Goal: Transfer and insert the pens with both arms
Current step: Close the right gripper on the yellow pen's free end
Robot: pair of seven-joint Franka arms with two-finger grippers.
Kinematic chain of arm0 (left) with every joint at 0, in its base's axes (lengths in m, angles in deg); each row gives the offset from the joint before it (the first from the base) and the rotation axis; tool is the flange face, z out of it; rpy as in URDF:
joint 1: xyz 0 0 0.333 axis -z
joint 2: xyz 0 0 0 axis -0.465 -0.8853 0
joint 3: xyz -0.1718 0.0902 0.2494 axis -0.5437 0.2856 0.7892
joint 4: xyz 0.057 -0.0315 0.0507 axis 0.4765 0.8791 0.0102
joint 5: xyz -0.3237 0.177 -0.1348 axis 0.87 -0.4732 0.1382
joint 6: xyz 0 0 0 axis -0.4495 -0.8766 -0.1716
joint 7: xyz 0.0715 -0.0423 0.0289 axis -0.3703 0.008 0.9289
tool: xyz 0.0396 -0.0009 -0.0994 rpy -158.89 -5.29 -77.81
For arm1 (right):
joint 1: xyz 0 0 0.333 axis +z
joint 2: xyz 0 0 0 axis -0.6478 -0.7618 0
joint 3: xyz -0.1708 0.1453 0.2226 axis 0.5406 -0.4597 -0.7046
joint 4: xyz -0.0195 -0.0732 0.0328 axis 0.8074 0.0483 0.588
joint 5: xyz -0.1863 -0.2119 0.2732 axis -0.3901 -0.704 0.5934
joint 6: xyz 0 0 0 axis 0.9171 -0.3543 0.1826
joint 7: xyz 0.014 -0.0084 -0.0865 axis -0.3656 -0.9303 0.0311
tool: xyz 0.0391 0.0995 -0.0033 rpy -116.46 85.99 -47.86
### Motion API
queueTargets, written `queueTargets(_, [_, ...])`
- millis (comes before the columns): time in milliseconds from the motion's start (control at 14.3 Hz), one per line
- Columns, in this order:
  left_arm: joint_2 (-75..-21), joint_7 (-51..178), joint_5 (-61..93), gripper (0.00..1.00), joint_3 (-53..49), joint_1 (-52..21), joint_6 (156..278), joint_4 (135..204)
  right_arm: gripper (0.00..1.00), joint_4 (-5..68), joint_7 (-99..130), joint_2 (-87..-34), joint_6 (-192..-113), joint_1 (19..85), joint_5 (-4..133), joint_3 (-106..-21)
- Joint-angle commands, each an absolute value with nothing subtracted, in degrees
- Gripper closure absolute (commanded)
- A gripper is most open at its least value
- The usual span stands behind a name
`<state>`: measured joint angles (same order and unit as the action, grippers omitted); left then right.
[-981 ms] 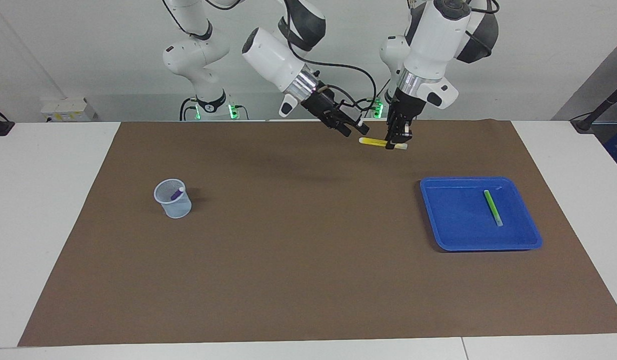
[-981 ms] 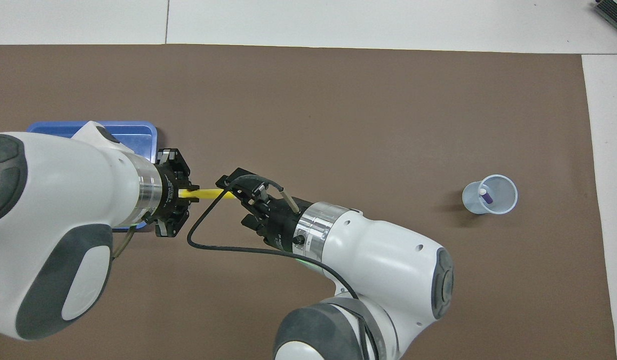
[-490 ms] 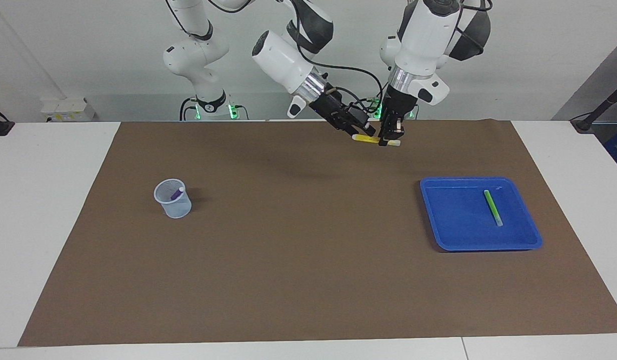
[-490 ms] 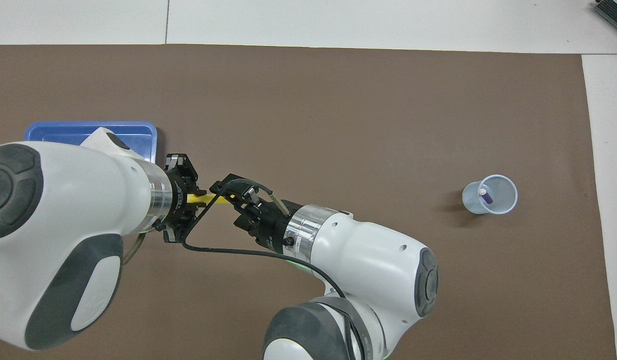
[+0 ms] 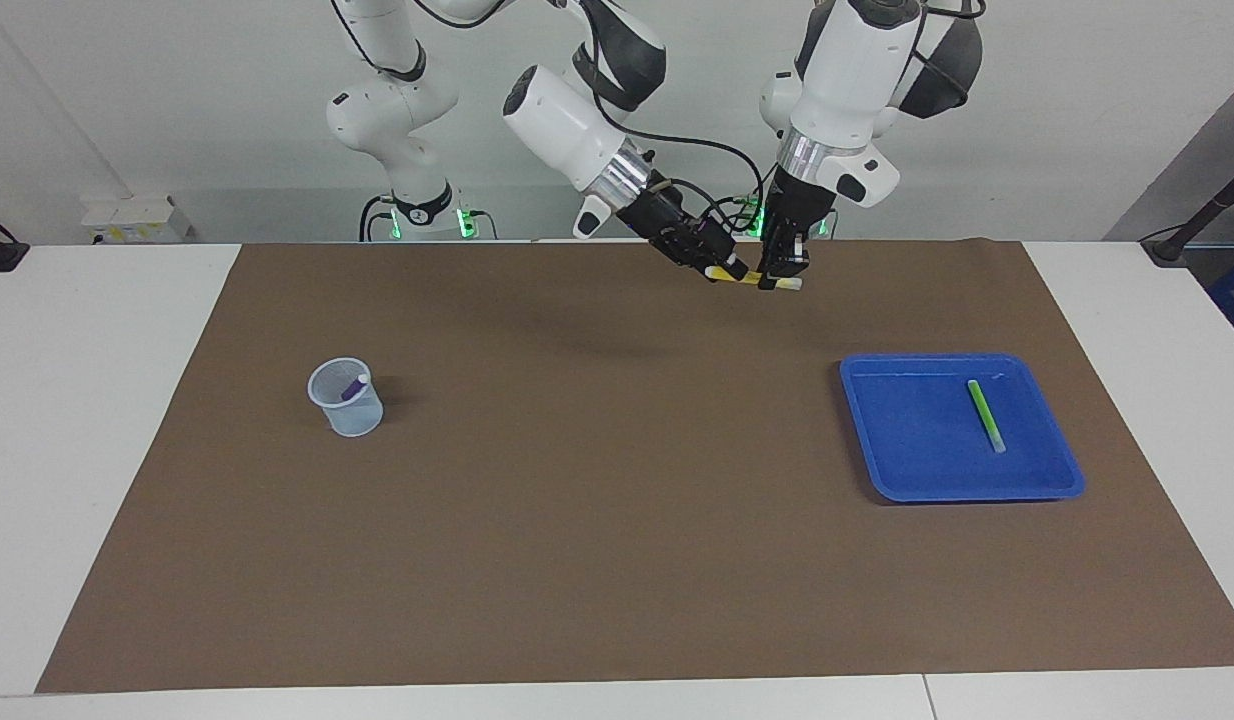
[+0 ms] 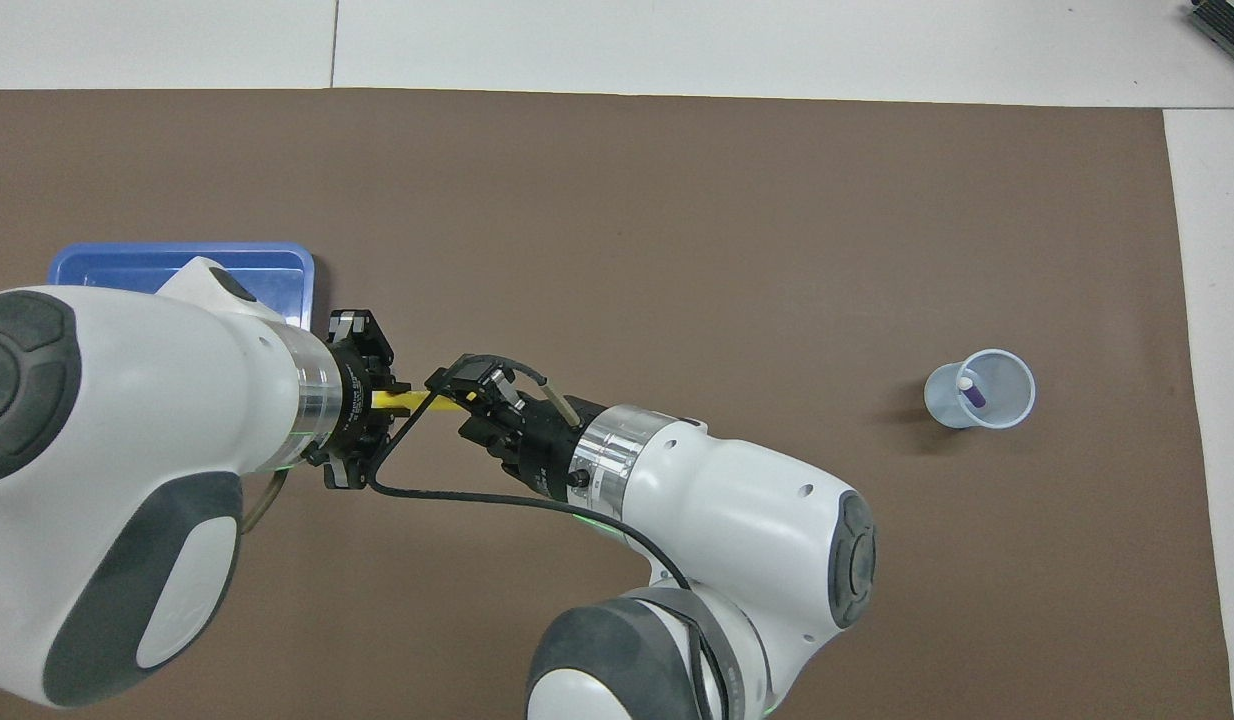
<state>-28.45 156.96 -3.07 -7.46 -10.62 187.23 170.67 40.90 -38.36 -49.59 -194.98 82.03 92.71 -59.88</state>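
Observation:
My left gripper [image 5: 783, 279] hangs over the mat's inner part, shut on the yellow pen [image 5: 747, 280], which it holds level in the air. My right gripper [image 5: 728, 270] sits at the pen's free end, reaching in from the side. In the overhead view the yellow pen [image 6: 407, 400] bridges the left gripper [image 6: 385, 399] and the right gripper [image 6: 457, 386]. The purple pen [image 5: 353, 388] stands in a translucent cup [image 5: 349, 412]. The green pen [image 5: 986, 415] lies in the blue tray [image 5: 912, 455].
A brown mat [image 5: 597, 520] covers the table. The cup [image 6: 1017, 400] stands toward the right arm's end, the tray [image 6: 177, 262] toward the left arm's end, and in the overhead view the left arm hides most of the tray.
The right gripper has moved in along the yellow pen onto its free end and has narrowed. The left gripper, still holding the pen, has shifted slightly toward the right arm.

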Motion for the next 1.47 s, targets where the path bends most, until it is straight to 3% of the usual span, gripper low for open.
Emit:
queueTargets(0, [-26.73, 157.31, -3.94, 1.0, -6.96, -9.87, 186.45, 172.12, 0.53, 39.93, -36.74, -50.39, -195.63, 81.86, 93.85, -60.09])
queueTargets(210, [-26.73, 157.13, -3.94, 1.0, -6.87, -9.95, 186.1, 172.12, 0.66, 39.93, -36.66, -50.39, -195.63, 81.77, 93.85, -60.09])
queueTargets(561, [-26.73, 157.22, -3.94, 1.0, -6.87, -10.04, 186.1, 172.03, 0.72, 39.84, -36.57, -50.39, -195.63, 81.68, 94.03, -60.09])
queueTargets(911, [-26.73, 157.13, -4.03, 1.0, -6.96, -10.31, 186.18, 172.03, 1.0, 39.84, -36.48, -50.48, -195.63, 81.6, 94.2, -60.09])
queueTargets(1401, [-26.73, 155.65, -3.94, 1.0, -6.96, -10.31, 186.1, 172.03, 1.0, 39.49, -36.48, -50.57, -195.71, 81.51, 94.38, -60.09])
